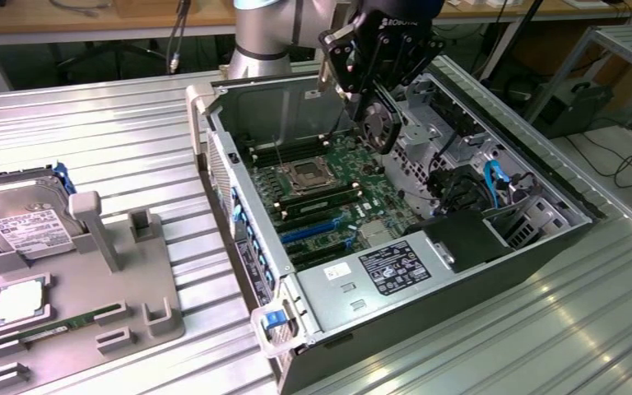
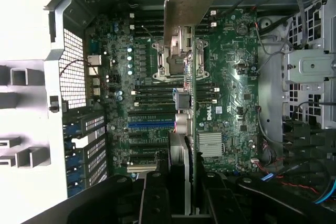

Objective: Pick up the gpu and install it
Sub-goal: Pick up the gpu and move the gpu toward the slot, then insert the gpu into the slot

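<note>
Metal table [image 1: 96, 123] bears open case [image 1: 448, 329] holding motherboard [image 1: 338, 197]; claw [image 1: 377, 103] grips gpu [image 1: 380, 132].

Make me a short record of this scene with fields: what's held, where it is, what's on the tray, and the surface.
held: the gpu, clamped in the gripper
position: above the motherboard inside the open computer case, not in a slot
tray: at the exterior view's left, holding a hard drive and a memory stick
surface: ribbed metal table

gpu [image 2: 181, 124] | black card, silver bracket | on edge, held aloft over motherboard [image 2: 231, 77]
</note>
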`<action>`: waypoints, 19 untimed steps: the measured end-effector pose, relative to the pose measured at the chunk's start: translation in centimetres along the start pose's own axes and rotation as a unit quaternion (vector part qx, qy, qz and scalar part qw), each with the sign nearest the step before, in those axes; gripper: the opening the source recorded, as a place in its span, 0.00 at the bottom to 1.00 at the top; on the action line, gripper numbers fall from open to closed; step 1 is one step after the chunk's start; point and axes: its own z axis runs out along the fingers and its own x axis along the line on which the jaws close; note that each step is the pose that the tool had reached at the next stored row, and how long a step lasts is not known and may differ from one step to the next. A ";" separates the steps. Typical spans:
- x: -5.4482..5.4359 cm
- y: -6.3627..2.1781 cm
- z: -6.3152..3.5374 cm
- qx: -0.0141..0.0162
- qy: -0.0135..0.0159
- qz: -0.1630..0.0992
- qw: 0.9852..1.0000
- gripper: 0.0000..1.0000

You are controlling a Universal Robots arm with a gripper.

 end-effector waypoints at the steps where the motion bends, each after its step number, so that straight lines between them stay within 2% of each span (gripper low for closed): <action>1: 0.0 0.00 0.00 0.000 0.000 0.000 1.000 0.28; 10: 0.0 0.00 0.00 0.000 0.000 -0.001 1.000 0.28; 19: 0.0 0.00 0.00 0.000 0.000 -0.015 1.000 0.28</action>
